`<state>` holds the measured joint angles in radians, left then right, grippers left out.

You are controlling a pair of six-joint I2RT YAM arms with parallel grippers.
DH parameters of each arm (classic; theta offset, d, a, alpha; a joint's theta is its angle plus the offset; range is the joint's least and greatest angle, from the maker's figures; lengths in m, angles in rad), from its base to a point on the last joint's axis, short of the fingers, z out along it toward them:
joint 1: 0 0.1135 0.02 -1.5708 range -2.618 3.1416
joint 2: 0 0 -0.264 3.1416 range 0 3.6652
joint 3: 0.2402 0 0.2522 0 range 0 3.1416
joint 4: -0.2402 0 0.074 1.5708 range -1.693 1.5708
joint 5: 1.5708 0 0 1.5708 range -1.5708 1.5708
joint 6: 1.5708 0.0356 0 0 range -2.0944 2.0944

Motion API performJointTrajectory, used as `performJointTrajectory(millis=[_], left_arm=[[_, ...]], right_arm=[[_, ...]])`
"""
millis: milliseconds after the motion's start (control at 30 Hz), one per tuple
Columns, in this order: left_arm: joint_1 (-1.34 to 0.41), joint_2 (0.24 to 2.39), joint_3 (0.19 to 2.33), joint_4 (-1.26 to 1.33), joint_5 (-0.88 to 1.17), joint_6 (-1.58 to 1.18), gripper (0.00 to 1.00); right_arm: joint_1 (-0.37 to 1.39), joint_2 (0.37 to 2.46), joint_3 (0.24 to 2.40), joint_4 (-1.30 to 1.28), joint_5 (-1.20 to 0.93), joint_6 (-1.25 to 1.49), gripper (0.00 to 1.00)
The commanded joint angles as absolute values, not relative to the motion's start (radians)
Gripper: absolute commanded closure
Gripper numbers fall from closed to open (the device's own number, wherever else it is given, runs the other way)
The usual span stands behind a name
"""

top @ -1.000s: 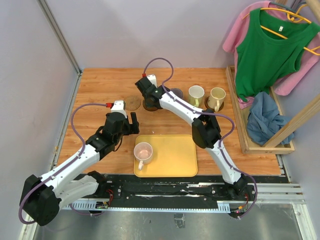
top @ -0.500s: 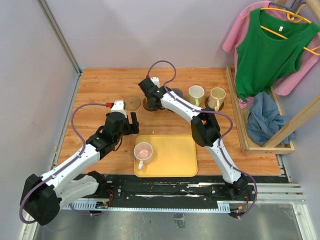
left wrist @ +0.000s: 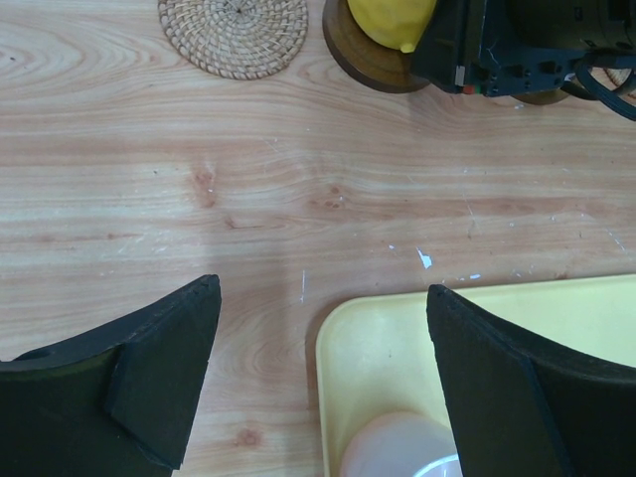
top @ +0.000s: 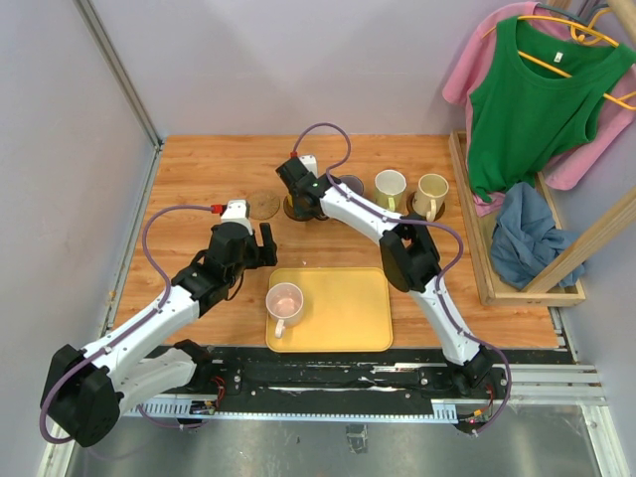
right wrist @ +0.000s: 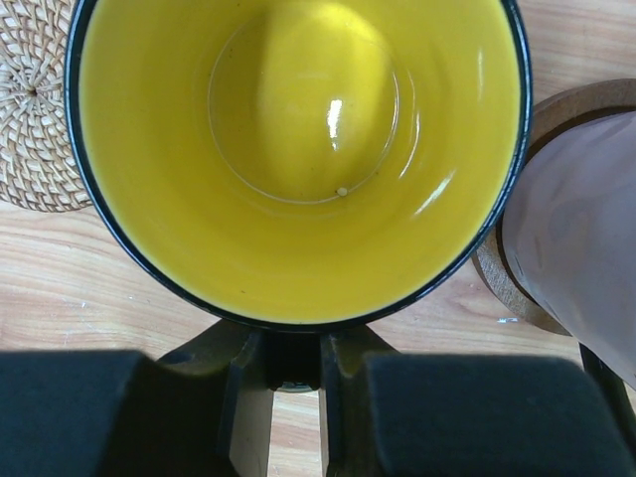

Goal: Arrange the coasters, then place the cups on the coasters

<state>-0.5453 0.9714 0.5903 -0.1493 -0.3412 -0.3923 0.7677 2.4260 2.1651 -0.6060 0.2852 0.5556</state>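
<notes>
Looking down from above, the right gripper [top: 303,191] reaches to the back of the wooden table [top: 199,179] and hangs over a dark brown coaster [top: 290,212]. Its body hides what it holds. Just to the left lies a bare tan woven coaster [top: 263,204]. To the right stand a grey-purple cup [top: 351,185], a pale cup [top: 390,187] and a cream cup [top: 431,195] in a row. Nearer the arms, a pink cup [top: 285,301] sits in the left part of a yellow tray [top: 368,338]. The left gripper [top: 260,241] hovers just beyond the tray, holding nothing.

From the left wrist, the left claw's two fingers [left wrist: 164,378] stand wide apart with nothing between them. The tray's corner and the pink cup's rim are below. Further off, a yellow cup [left wrist: 393,20] is on the dark brown coaster, beside the woven one.

From the right wrist, the yellow cup's open mouth fills the view. The right claw is nearly closed and pinches the cup's handle. The grey-purple cup is at the right edge, on its own brown coaster [right wrist: 517,288].

The step in hand looks like setting the yellow cup on its coaster. Whether its base is fully down, I cannot tell. Next, the claw should open and draw back without catching the handle or nudging the neighbouring cup. The pink cup likely belongs on the woven coaster.
</notes>
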Motion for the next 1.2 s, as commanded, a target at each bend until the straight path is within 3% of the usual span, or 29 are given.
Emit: performJointTrajectory(millis=[0, 233, 300, 1167], left_arm=[[-0.538, 0.973, 0.582, -0.113, -0.338, -0.402, 0.12], [-0.538, 0.969, 0.581, -0.114, -0.336, -0.408, 0.12], [-0.538, 0.968, 0.581, -0.114, -0.336, -0.407, 0.12], [-0.539, 0.943, 0.581, -0.122, -0.338, -0.426, 0.12]], right_arm=[[0.786, 2.374, 2.123, -0.608, 0.28, 0.563, 0.77], [0.82, 2.323, 2.084, -0.597, 0.304, 0.54, 0.47], [0.828, 2.313, 2.075, -0.59, 0.302, 0.534, 0.44], [0.85, 2.229, 1.979, -0.517, 0.269, 0.483, 0.43]])
